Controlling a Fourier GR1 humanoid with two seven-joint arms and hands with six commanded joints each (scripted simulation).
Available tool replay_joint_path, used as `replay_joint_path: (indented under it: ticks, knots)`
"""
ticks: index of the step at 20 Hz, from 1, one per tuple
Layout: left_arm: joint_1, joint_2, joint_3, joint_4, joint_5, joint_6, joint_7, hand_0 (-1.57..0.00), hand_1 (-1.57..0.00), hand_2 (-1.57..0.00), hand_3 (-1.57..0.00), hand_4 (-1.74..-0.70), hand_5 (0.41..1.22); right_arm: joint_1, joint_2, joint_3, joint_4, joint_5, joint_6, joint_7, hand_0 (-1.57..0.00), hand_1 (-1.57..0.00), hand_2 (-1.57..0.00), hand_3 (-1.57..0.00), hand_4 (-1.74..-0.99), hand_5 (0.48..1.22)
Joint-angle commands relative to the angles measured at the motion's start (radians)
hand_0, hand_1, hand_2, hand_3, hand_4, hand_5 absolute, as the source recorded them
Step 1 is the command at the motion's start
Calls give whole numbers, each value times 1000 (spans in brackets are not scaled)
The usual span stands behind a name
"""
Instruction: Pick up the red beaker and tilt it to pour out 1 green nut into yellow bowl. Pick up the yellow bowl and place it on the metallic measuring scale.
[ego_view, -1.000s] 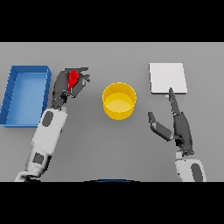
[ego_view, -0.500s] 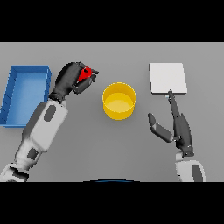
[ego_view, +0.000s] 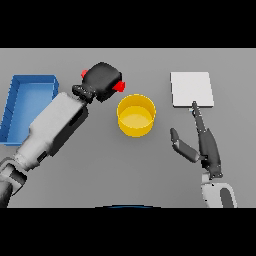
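While my left hand (ego_view: 103, 80) is wrapped tight around the red beaker (ego_view: 118, 86), you can barely see the thing, just a bit of red poking out on the side toward the yellow bowl (ego_view: 135, 115) and another sliver on the far side of my fist by the wrist. So the beaker's up off the grey table (ego_view: 100, 165), held just beside the bowl's upper left rim, not quite over it from what I can see. Can't tell how far it's tipped since my fingers cover most of it, and I can't make out any green nut either. The bowl sits about mid-table, upright. Over on my right, the metallic measuring scale (ego_view: 191, 88) is a pale square plate, well apart from the bowl. My right hand (ego_view: 205, 145) lies below it, fingers straight and spread, thumb out to the side, one fingertip reaching the scale's near edge, holding nothing. Blue bin (ego_view: 29, 92) is off on the far left, next to my left forearm.
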Motion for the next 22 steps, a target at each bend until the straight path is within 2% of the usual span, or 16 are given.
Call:
replay_joint_path:
  ticks: [1, 3, 5, 8, 11, 13, 20, 22]
  knots:
    - [-28, 4, -28, 23, -24, -35, -3, -1570, -1570, -1570, -1570, -1647, 1207, -2, 8, 8, 12, 10, -5, -7, 1, 1, 1, 1, -1066, 684]
    - [-77, 4, -91, 41, -75, -88, -8, -1570, -1570, -1570, -1570, -1582, 1212, 0, 12, 5, 20, -6, 3, -30, 1, 1, 1, 1, -1063, 681]
    - [-121, -17, -137, 76, -121, -134, -4, -1571, -1571, -1571, -1570, -1637, 1215, 1, 30, 15, 23, -4, 2, -6, 1, 1, 1, 1, -1057, 674]
    - [-182, -22, -207, 140, -198, -152, -29, -1571, -1571, -1571, -1571, -1685, 1218, -9, 21, 11, 14, -5, 5, 4, 1, 1, 1, 1, -1067, 684]
    - [-233, -25, -276, 177, -270, -183, -38, -1571, -1571, -1571, -1571, -1712, 1219, -8, 21, 11, 26, -8, 8, -8, 1, 1, 1, 1, -1064, 690]
    - [-258, -35, -307, 209, -304, -176, -55, -1571, -1571, -1571, -1571, -1723, 1220, 5, 18, 13, 16, -14, 14, -29, 1, 1, 1, 1, -1063, 697]
    - [-277, -70, -386, 220, -399, -148, -19, -1571, -1571, -1571, -1571, -1736, 1221, 4, 31, 11, 24, -23, 12, -27, 1, 1, 1, 1, -1053, 697]
    - [-279, -74, -424, 224, -437, -125, -29, -1571, -1571, -1571, -1571, -1736, 1221, -4, 32, 7, 30, -13, -1, -20, 1, 1, 1, 1, -1065, 684]
